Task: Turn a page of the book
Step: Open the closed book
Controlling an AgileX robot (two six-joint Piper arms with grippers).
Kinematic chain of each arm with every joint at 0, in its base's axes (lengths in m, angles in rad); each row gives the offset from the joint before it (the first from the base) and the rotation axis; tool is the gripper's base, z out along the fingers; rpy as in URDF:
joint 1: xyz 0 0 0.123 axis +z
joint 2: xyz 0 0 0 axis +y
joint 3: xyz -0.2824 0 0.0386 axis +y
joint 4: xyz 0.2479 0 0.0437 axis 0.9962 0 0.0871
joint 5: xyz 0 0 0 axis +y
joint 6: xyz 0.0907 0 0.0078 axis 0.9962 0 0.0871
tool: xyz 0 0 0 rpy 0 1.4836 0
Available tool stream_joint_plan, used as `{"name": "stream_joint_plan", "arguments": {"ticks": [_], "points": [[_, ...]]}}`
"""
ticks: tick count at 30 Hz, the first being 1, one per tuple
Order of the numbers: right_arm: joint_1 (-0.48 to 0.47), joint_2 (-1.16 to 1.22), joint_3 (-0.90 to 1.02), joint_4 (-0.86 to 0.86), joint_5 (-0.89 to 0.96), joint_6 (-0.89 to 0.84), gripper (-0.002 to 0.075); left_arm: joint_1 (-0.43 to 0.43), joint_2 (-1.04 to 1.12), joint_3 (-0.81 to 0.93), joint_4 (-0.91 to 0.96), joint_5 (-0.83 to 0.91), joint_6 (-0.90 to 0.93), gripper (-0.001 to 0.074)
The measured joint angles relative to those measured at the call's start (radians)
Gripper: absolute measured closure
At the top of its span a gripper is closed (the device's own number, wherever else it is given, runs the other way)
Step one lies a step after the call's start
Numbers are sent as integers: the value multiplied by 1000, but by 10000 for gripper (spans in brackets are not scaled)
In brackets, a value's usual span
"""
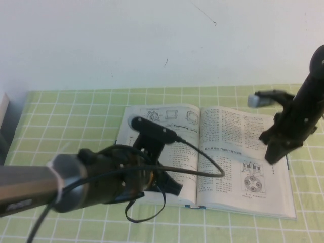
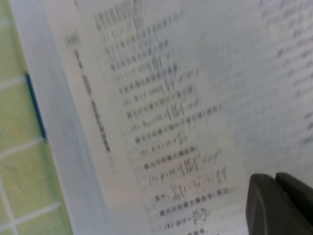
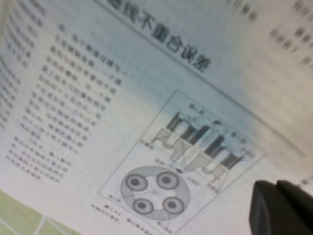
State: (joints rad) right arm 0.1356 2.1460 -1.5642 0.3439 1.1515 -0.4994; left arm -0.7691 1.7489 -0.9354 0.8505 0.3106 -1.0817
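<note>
The book (image 1: 212, 152) lies open and flat on the green checked mat. Its left-hand page (image 1: 167, 114) shows line drawings above text. Its right-hand page (image 1: 243, 174) carries dense text and a diagram with round shapes (image 3: 155, 193). No leaf is lifted. My left gripper (image 1: 173, 186) is shut and sits low over the lower part of the left-hand page (image 2: 161, 122), with nothing in it (image 2: 276, 196). My right gripper (image 1: 272, 154) is shut and empty, and hangs over the right-hand page towards its outer edge (image 3: 276, 198). Whether either tip touches the paper I cannot tell.
The green mat (image 1: 76, 111) with white grid lines covers the table around the book. A white wall stands behind it. A pale box-like thing (image 1: 4, 121) sits at the far left edge. The book's teal cover edge (image 2: 35, 105) shows beside the left page.
</note>
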Motion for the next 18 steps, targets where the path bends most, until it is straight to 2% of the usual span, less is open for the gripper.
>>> {"name": "stream_joint_plan", "arguments": {"ticks": [8, 18], "points": [[0, -288, 0, -13, -86, -47, 728, 0, -250, 0, -5, 6, 16, 738], [0, -653, 0, -19, -87, -87, 728, 0, -514, 0, -40, 53, 75, 738]]}}
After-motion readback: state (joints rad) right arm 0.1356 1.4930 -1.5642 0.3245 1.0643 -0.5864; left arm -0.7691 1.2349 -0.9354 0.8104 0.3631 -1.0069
